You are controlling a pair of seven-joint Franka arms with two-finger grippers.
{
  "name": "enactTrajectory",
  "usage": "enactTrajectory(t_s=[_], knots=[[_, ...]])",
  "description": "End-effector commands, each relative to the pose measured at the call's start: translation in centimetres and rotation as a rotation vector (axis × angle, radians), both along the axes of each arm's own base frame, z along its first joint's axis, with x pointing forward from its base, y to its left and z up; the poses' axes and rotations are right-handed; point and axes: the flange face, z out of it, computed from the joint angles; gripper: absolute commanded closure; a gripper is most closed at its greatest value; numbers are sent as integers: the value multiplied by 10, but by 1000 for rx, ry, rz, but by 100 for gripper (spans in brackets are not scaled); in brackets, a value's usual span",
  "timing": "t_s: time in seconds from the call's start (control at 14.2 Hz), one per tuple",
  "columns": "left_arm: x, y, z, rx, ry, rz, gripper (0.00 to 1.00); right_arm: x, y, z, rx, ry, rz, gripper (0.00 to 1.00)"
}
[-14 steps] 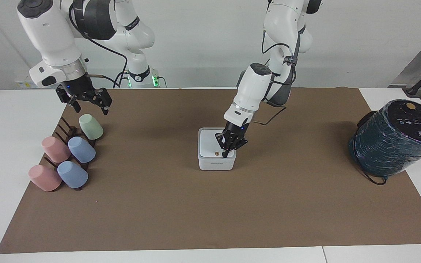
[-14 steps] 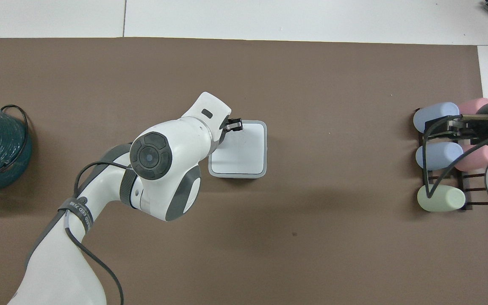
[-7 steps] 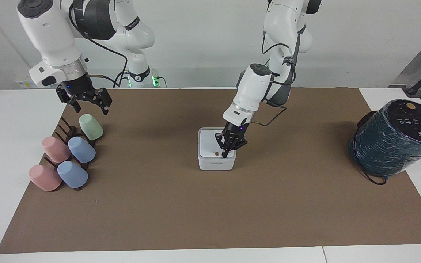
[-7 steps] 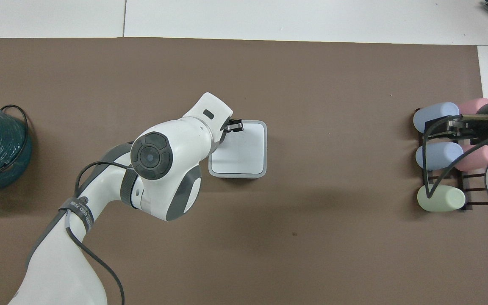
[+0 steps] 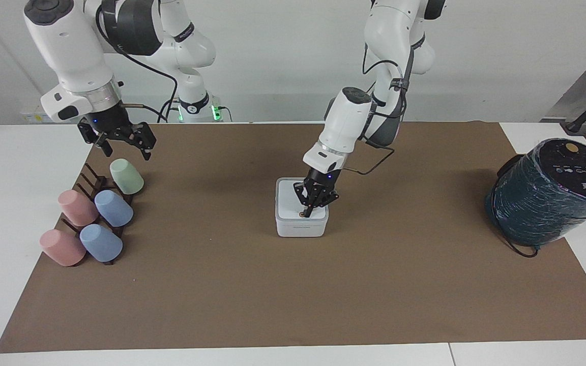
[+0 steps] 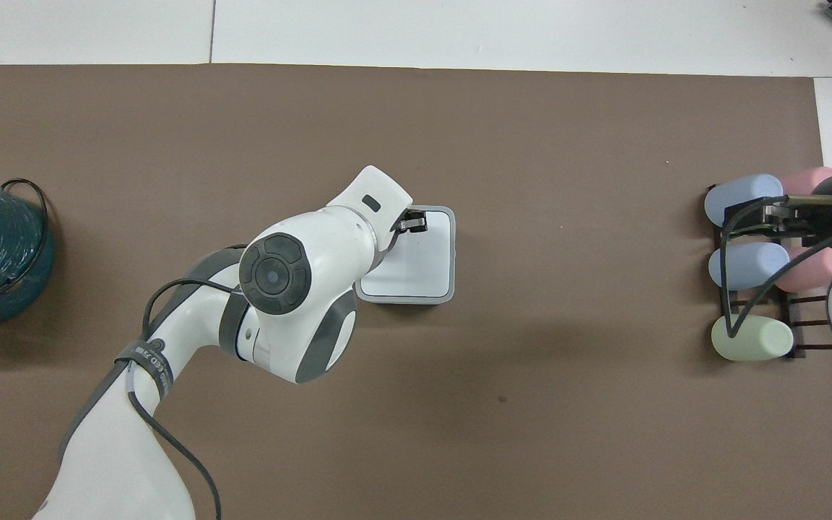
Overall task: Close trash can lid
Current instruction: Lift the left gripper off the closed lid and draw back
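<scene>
The white cube-shaped trash can stands mid-table on the brown mat, and shows in the overhead view as the trash can. Its lid lies flat on top, with its orange dot facing up near the edge farthest from the robots. My left gripper is shut, its joined fingertips pointing down onto the lid right beside the dot. In the overhead view the left gripper covers the corner of the lid. My right gripper waits open in the air over the cup rack.
A dark rack with several pastel cups, among them a green cup, sits at the right arm's end. A large dark teal wrapped cylinder with a black cable stands at the left arm's end, on the mat's edge.
The left gripper has slid a little along the lid toward the right arm's end, ending beside the orange dot. The lid stays flat. The right arm has not moved.
</scene>
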Motion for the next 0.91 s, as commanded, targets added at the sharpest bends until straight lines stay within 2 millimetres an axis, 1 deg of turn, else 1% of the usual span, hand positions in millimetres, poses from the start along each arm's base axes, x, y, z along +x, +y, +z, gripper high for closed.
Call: enactTrajectory(t_s=[0.0, 0.07, 0.21, 0.35, 0.42, 0.56, 0.63, 0.84], knots=[[-18, -21, -61, 64, 78, -72, 100, 0, -1, 2, 0, 2, 12, 0], [-16, -18, -61, 77, 77, -92, 100, 0, -1, 2, 0, 2, 12, 0], [-6, -13, -52, 80, 79, -90, 100, 0, 0, 2, 0, 2, 13, 0], [13, -5, -32, 88, 106, -78, 100, 0, -1, 2, 0, 2, 12, 0], [22, 0, -17, 93, 125, -73, 100, 0, -1, 2, 0, 2, 12, 0], [29, 7, 10, 110, 168, -75, 100, 0, -1, 2, 0, 2, 12, 0], [32, 9, 27, 115, 180, -78, 100, 0, 0, 2, 0, 2, 13, 0], [48, 32, 58, 128, 218, -54, 100, 0, -1, 2, 0, 2, 12, 0]])
